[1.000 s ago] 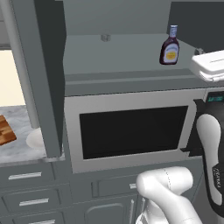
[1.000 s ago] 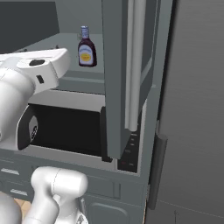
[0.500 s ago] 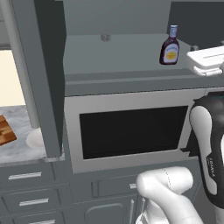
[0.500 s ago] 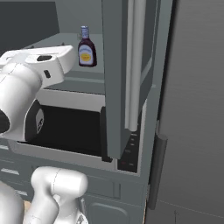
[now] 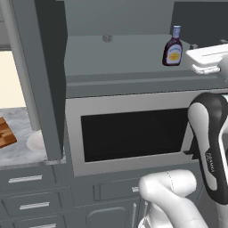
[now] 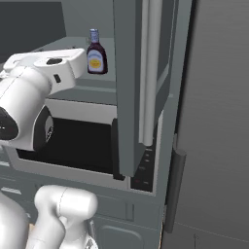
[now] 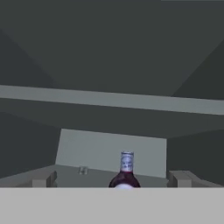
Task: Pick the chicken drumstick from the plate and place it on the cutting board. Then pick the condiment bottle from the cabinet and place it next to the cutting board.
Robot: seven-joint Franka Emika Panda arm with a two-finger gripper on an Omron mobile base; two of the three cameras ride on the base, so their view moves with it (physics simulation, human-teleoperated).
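Dark finger tips show at both sides of the hand view, and the gripper's jaws stand released, spread as wide as they go, gripping nothing. The white hand (image 6: 46, 65) hangs level with the bottle (image 6: 96, 52), near it and clear of it. The bottle stands upright on the grey shelf (image 5: 116, 60) of the open cabinet (image 5: 40, 67), near the shelf's right end. Below the shelf sits a microwave (image 5: 129, 131). Left of it, on the marble counter (image 5: 18, 153), lie the board (image 5: 5, 133) and the plate (image 5: 35, 141).
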